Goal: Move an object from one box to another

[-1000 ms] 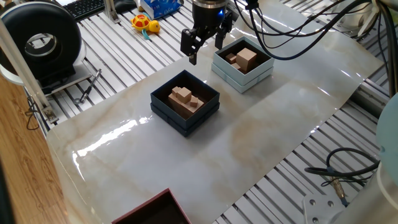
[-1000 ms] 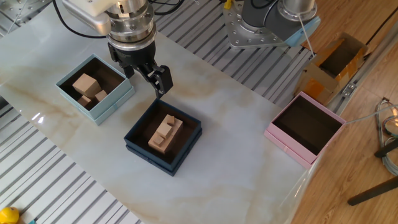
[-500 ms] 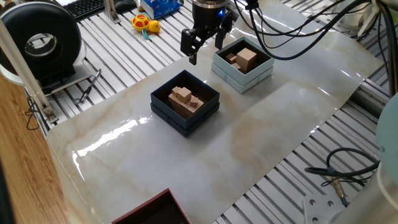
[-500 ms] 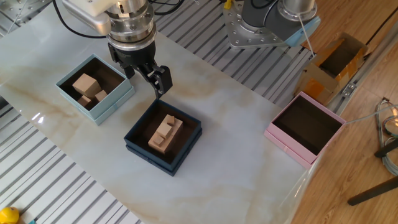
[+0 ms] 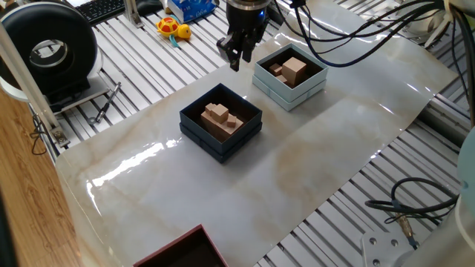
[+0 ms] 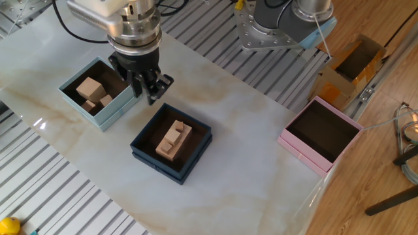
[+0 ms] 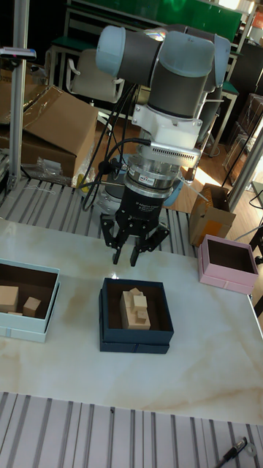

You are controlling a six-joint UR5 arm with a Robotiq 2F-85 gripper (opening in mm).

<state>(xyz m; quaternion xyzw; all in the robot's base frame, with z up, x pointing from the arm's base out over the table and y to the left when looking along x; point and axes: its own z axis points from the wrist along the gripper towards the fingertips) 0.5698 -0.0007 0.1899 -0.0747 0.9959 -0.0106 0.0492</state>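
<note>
The small wooden object (image 6: 104, 100) (image 7: 31, 303) (image 5: 276, 71) lies in the pale blue-grey box (image 6: 121, 108) (image 7: 25, 333) (image 5: 307, 90), next to a big tan cube (image 6: 89, 87). The dark box (image 5: 200, 141) (image 6: 153, 163) (image 7: 136, 338) holds a stepped wooden block (image 5: 220, 116) (image 6: 173, 140) (image 7: 136, 309). My gripper (image 7: 126, 257) (image 6: 151, 96) (image 5: 236, 63) hangs above the marble sheet between the two boxes, just behind the dark box's far rim. It is open, and nothing is between its fingers.
A pink box (image 6: 297, 149) (image 7: 226, 281) stands at the sheet's far end. The same box (image 5: 172, 256) pokes in at the near edge of another view. Off the sheet are a cardboard carton (image 6: 349, 65), a toy (image 5: 173, 30), a black round unit (image 5: 52, 48) and cables (image 5: 408, 200).
The gripper has turned about its vertical axis and shifted slightly toward the pale box. The blocks and boxes have not moved.
</note>
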